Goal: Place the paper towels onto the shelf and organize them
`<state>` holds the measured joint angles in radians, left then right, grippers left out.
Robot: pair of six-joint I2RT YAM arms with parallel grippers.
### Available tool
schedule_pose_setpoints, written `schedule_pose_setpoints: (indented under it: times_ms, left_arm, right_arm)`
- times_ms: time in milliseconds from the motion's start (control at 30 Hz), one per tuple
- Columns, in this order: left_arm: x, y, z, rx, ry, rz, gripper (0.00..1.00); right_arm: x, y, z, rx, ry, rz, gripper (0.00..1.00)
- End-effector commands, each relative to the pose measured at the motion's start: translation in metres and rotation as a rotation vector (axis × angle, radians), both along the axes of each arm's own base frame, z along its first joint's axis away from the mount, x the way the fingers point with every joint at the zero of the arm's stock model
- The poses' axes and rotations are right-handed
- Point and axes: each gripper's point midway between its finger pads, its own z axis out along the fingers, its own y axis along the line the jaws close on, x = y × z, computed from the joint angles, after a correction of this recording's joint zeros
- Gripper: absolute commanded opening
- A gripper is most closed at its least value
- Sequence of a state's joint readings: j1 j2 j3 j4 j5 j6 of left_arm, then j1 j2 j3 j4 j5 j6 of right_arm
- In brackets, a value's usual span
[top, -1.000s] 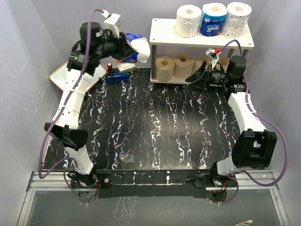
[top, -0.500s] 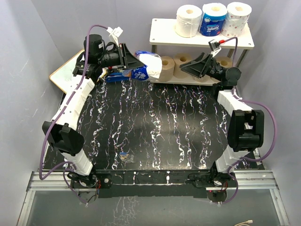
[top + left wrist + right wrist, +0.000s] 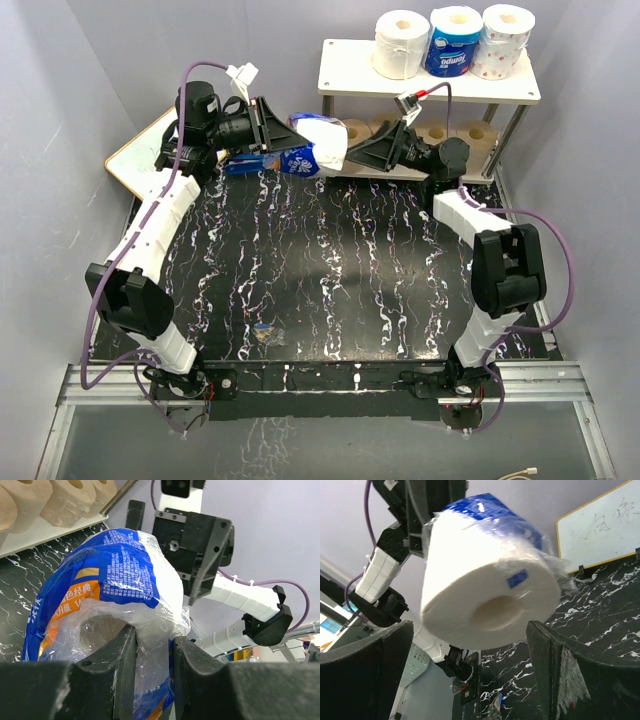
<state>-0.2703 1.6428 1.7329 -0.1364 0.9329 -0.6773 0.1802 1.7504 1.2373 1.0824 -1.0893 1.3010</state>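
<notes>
The left tool (image 3: 152,670) stayed clenched on the blue-and-white plastic-wrapped paper towel roll (image 3: 322,142), held over the black marbled desk (image 3: 330,270) at 12 o'clock, beside the cream-white two-tier shelf (image 3: 350,75). The right tool (image 3: 470,645), released wide, had swung toward 9 o'clock and flanked it.

The tan-brown paper rolls (image 3: 482,133) on the lower board of the cream-white two-tier shelf (image 3: 345,70) are largely hidden behind the right arm and the white roll in blue-printed clear wrap (image 3: 318,143); their number cannot be told. The left arm covers most of the framed whiteboard (image 3: 128,158); in the right wrist view the edge cuts it and its writing is unreadable. The fingers of the left tool (image 3: 154,639) cover the wrap's lower part. A small object (image 3: 265,331) near the front edge of the black marbled desk (image 3: 380,280) is too small to identify.
</notes>
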Motion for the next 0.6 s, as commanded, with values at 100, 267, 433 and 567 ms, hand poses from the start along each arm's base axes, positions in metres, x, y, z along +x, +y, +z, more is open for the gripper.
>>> schedule_pose_setpoints:
  times_ms: [100, 267, 433, 567]
  left_arm:
    - [-0.018, 0.004, 0.025, -0.04, -0.072, -0.027, 0.0]
    - [-0.016, 0.003, 0.02, -0.036, -0.064, -0.029, 0.0]
    - [-0.015, 0.003, 0.014, -0.024, -0.059, -0.03, 0.0]
    - [-0.012, 0.002, 0.009, -0.02, -0.052, -0.033, 0.0]
  right_arm:
    - [0.024, 0.002, 0.008, 0.021, -0.032, -0.045, 0.94]
    - [0.026, 0.007, 0.014, 0.043, -0.028, -0.036, 0.94]
    - [0.018, 0.014, 0.021, 0.059, -0.039, -0.004, 0.94]
    - [0.014, 0.02, 0.024, 0.065, -0.037, 0.015, 0.94]
